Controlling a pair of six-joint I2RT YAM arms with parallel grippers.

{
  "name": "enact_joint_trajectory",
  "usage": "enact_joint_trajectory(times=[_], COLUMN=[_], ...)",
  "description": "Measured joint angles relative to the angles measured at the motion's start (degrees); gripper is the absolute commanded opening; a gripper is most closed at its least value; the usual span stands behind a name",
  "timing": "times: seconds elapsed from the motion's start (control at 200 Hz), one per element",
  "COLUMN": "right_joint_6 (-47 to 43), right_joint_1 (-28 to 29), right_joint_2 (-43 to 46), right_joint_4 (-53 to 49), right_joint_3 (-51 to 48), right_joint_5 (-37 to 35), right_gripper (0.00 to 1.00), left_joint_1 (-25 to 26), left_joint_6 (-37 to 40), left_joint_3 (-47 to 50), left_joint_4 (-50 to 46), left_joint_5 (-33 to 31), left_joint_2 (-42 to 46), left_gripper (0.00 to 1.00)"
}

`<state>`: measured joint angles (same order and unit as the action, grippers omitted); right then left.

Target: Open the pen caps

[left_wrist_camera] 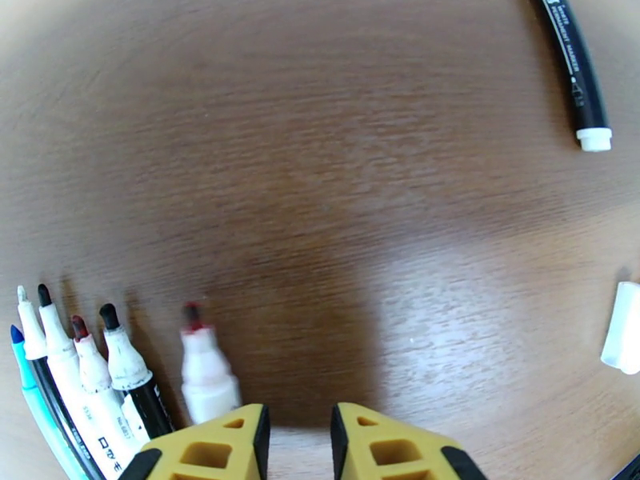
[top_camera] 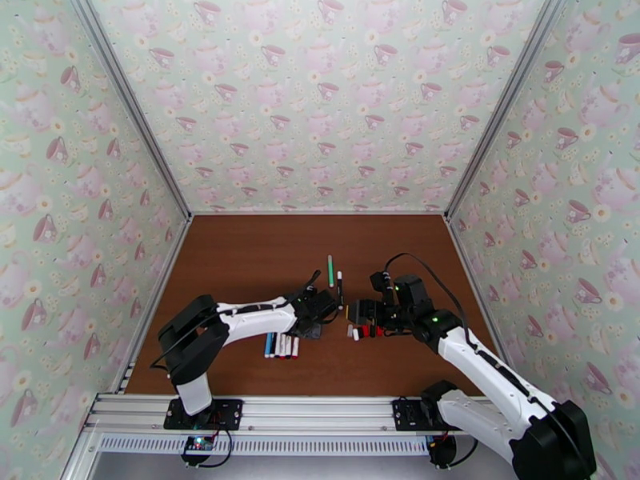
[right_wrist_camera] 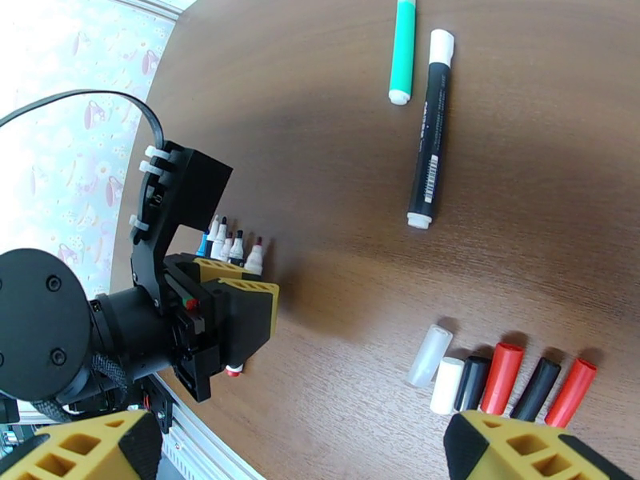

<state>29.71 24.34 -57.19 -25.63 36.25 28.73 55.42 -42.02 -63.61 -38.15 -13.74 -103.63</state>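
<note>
Top external view: left gripper (top_camera: 322,306) and right gripper (top_camera: 362,312) sit low over the table (top_camera: 240,258), with a row of uncapped pens (top_camera: 281,346) beside the left one. Left wrist view: its jaws stand a narrow gap apart over bare wood. Right wrist view: jaws spread wide, and the pen caps (right_wrist_camera: 502,378) are lined up just beside one finger.

Teacup-patterned walls (top_camera: 320,90), brown wooden table (top_camera: 256,258), soft light
</note>
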Motion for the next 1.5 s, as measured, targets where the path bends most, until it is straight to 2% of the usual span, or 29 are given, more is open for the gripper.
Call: enact_joint_trajectory(times=[0.436, 0.666, 0.871, 1.037, 1.117, 1.217, 1.357, 1.497], right_joint_6=[0.0, 0.1, 0.7, 0.9, 0.1, -0.7, -2.3, -4.1], right_joint_1=[0.0, 0.0, 0.0, 0.0, 0.0, 0.0, 0.0, 0.1], right_joint_2=[0.0, 1.5, 1.2, -4.6, -9.1, -14.5, -22.2, -30.3], right_joint_4=[0.0, 0.0, 0.0, -0.7, -1.1, -1.8, -3.5, -5.9], right_joint_3=[0.0, 0.0, 0.1, 3.6, 6.9, 11.1, 17.7, 25.4], right_joint_5=[-0.7, -3.5, -7.2, -10.4, -12.0, -14.7, -17.1, -18.6], right_gripper=[0.99, 0.96, 0.81, 0.66, 0.58, 0.52, 0.47, 0.44], left_joint_1=[-0.5, -3.4, -6.8, -7.5, -7.7, -8.0, -8.6, -10.4], left_joint_6=[0.0, 0.0, 0.3, 1.5, 2.4, 3.5, 4.5, 4.3], left_joint_3=[0.0, 0.0, 0.6, 6.1, 10.2, 15.0, 20.3, 24.1], left_joint_4=[-0.4, 1.9, 8.2, 16.8, 21.2, 27.0, 33.8, 38.8], left_joint_5=[-0.4, 2.2, 6.4, 10.6, 12.7, 15.1, 18.0, 20.3], left_joint_2=[0.2, 3.8, 7.3, 13.1, 16.5, 20.7, 25.9, 30.9], left_gripper=[0.30, 0.32, 0.33, 0.36, 0.43, 0.61, 0.99, 1.00])
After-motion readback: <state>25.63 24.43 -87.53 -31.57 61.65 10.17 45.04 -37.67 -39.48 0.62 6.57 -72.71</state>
